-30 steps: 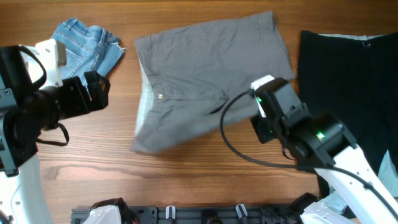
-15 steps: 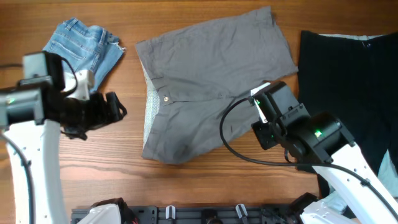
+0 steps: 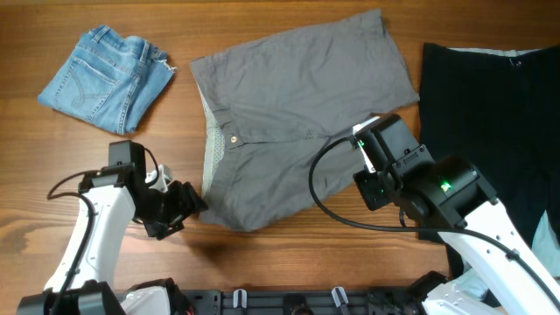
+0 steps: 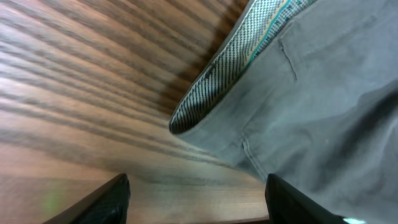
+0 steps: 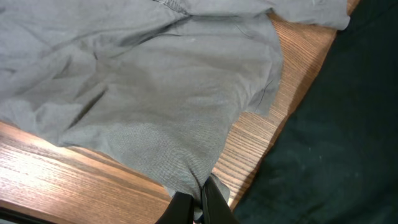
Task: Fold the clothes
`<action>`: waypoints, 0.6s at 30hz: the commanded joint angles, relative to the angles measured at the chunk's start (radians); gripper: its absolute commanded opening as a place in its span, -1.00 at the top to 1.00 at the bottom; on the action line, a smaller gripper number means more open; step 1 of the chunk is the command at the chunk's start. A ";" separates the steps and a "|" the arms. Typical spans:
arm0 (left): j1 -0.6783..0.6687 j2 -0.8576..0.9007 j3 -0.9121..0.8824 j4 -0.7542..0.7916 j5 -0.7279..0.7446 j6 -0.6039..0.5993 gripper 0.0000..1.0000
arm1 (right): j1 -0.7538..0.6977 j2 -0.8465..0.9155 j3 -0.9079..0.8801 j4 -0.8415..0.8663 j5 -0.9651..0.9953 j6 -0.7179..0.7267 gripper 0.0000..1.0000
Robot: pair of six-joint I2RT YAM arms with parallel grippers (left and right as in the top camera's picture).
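Observation:
The grey shorts (image 3: 297, 114) lie spread on the wooden table, waist to the left, with the button and the pale speckled lining showing. My left gripper (image 3: 188, 206) is open and empty, low over the table just beside the shorts' lower left waist corner. In the left wrist view the open fingers (image 4: 196, 202) frame bare wood, with the speckled waistband (image 4: 249, 56) just ahead. My right gripper (image 3: 372, 140) is at the shorts' lower right leg hem. In the right wrist view it (image 5: 199, 202) is shut on a pinch of the grey fabric (image 5: 155, 93).
The smaller blue denim shorts (image 3: 105, 74) lie at the back left. The large black garment (image 3: 490, 114) covers the right side of the table, right next to my right gripper, and it also shows in the right wrist view (image 5: 336, 124).
My left arm has swung from beside the denim shorts toward the front, ending at the grey shorts' lower left corner. The shorts' left side has settled flat. My right arm has barely moved.

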 commanded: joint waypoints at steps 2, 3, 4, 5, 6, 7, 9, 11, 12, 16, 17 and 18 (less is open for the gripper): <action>-0.014 0.005 -0.100 0.103 0.077 -0.081 -0.26 | -0.002 0.004 0.004 0.002 -0.012 0.022 0.91; -0.021 0.010 -0.109 0.123 0.076 -0.087 -0.23 | -0.002 0.004 0.004 0.002 -0.012 0.022 0.92; -0.029 0.016 -0.119 0.147 0.076 -0.090 -0.21 | -0.002 0.004 0.004 0.002 -0.012 0.021 0.92; -0.038 0.026 -0.128 0.170 0.068 -0.107 -0.21 | -0.002 0.004 0.004 0.002 -0.012 0.022 0.92; -0.051 0.041 -0.141 0.197 0.066 -0.132 -0.19 | -0.002 0.004 0.004 0.002 -0.012 0.022 0.91; -0.063 0.056 -0.151 0.219 0.066 -0.142 -0.18 | -0.002 0.004 0.004 0.002 -0.012 0.022 0.91; -0.086 0.088 -0.164 0.254 0.066 -0.155 -0.18 | -0.002 0.004 0.004 0.002 -0.013 0.022 0.91; -0.107 0.127 -0.164 0.290 0.070 -0.166 -0.11 | -0.002 0.004 0.004 0.002 -0.012 0.022 0.91; -0.113 0.143 -0.164 0.303 0.070 -0.178 -0.04 | -0.002 0.004 0.004 0.002 -0.012 0.022 0.92; -0.114 0.170 -0.164 0.330 0.070 -0.184 0.30 | -0.002 0.004 0.004 0.003 -0.012 0.023 0.91; -0.112 0.169 -0.163 0.330 0.070 -0.183 0.52 | -0.002 0.004 0.004 0.003 -0.012 0.023 0.91; -0.109 0.169 -0.158 0.325 0.070 -0.183 0.78 | -0.002 0.003 0.004 0.005 -0.011 0.028 0.91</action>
